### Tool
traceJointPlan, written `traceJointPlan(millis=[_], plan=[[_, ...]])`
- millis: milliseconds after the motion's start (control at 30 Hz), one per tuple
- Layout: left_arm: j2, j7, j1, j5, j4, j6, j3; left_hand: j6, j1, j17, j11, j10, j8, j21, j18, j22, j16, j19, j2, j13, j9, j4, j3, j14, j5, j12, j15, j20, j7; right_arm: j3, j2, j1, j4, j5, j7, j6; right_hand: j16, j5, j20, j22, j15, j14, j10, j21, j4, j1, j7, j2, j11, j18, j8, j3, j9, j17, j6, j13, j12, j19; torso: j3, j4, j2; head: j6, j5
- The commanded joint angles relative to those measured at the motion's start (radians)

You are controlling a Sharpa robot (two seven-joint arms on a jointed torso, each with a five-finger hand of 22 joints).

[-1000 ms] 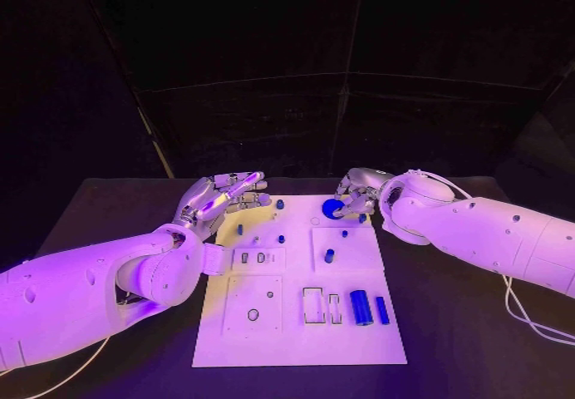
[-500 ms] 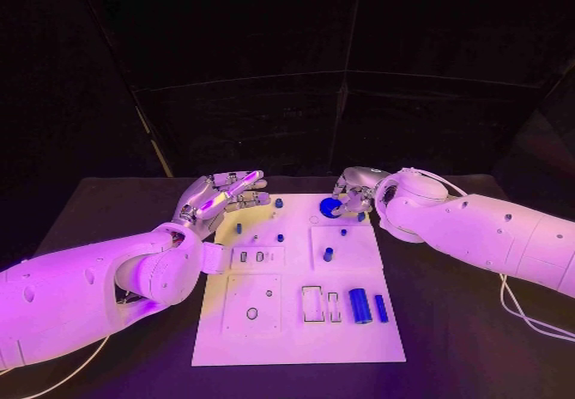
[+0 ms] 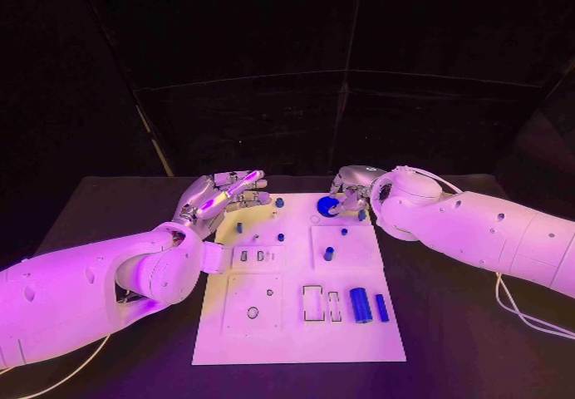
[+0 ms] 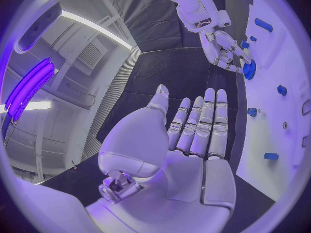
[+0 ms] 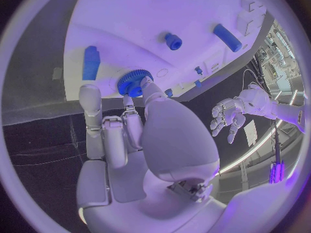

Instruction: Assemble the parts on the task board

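blue gear [image 3: 327,205] in right hand [image 3: 349,193], unlabelled

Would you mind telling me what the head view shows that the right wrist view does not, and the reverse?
Only the head view shows the whole task board, with the thick blue cylinder and thin blue bar near its front edge. Only the right wrist view shows the toothed rim of the blue gear that the right hand pinches. Both show the gear, the right hand, and the left hand, fingers spread, holding nothing.
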Motion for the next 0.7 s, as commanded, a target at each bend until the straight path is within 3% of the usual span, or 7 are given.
traceJointPlan(millis=[33, 267, 400, 700], plan=[[-0.001, 0.001, 0.002, -0.005, 0.002, 0.015, 0.001, 0.008, 0.002, -0.002, 0.000, 0.010, -0.002, -0.006, 0.011, -0.001, 0.001, 0.007, 0.010, 0.000, 0.001, -0.003, 0.004, 0.008, 0.004, 0.006, 0.000, 0.002, 0.038, -0.001, 0.002, -0.001, -0.002, -0.023, -0.012, 0.020, 0.006, -0.005, -0.001, 0.003, -0.001, 0.079, 0.007, 0.008, -0.008, 0.008, 0.000, 0.000, 0.001, -0.017, 0.005, -0.001, -0.001, 0.134, 0.013, 0.004, 0.005, 0.006, 0.0005, -0.0006, 0.000, 0.000, 0.001], [-0.001, 0.001, 0.002, -0.005, 0.002, 0.016, 0.001, 0.008, 0.002, -0.002, 0.000, 0.010, -0.002, -0.006, 0.011, -0.001, 0.001, 0.007, 0.010, 0.000, 0.001, -0.003, 0.004, 0.007, 0.004, 0.006, 0.000, 0.002, 0.038, -0.001, 0.002, -0.001, 0.005, -0.026, 0.000, -0.055, 0.012, -0.015, -0.013, 0.024, -0.018, 0.083, 0.057, 0.022, -0.028, 0.029, -0.025, 0.039, -0.020, -0.019, 0.026, 0.047, 0.008, 0.153, 0.100, 0.075, 0.044, 0.017, 0.0009, -0.0016, 0.000, 0.000, 0.001], [-0.001, 0.001, 0.002, -0.005, 0.001, 0.016, 0.001, 0.008, 0.002, -0.002, 0.000, 0.010, -0.002, -0.006, 0.011, -0.001, 0.001, 0.007, 0.010, 0.000, 0.001, -0.003, 0.004, 0.007, 0.004, 0.006, 0.000, 0.002, 0.038, -0.001, 0.000, -0.001, 0.019, -0.035, 0.013, -0.096, 0.014, -0.003, -0.019, 0.030, -0.023, 0.084, 0.067, 0.027, -0.034, 0.029, -0.031, 0.038, -0.026, -0.020, 0.022, 0.060, 0.008, 0.160, 0.116, 0.090, 0.051, 0.021, 0.0015, -0.0002, 0.000, -0.001, 0.002], [-0.003, 0.000, 0.002, -0.005, 0.001, 0.017, 0.001, 0.008, 0.002, -0.002, 0.000, 0.009, -0.002, -0.007, 0.011, -0.002, 0.000, 0.007, 0.011, 0.000, 0.001, -0.004, 0.004, 0.007, 0.004, 0.005, 0.000, 0.002, 0.038, -0.001, -0.009, -0.002, 0.073, -0.050, 0.026, -0.136, 0.015, -0.006, -0.022, 0.032, -0.025, 0.084, 0.068, 0.029, -0.035, 0.015, -0.029, 0.027, -0.026, -0.022, 0.008, 0.065, 0.004, 0.163, 0.115, 0.090, 0.050, 0.023, 0.0008, -0.0008, 0.000, -0.002, 0.004]])
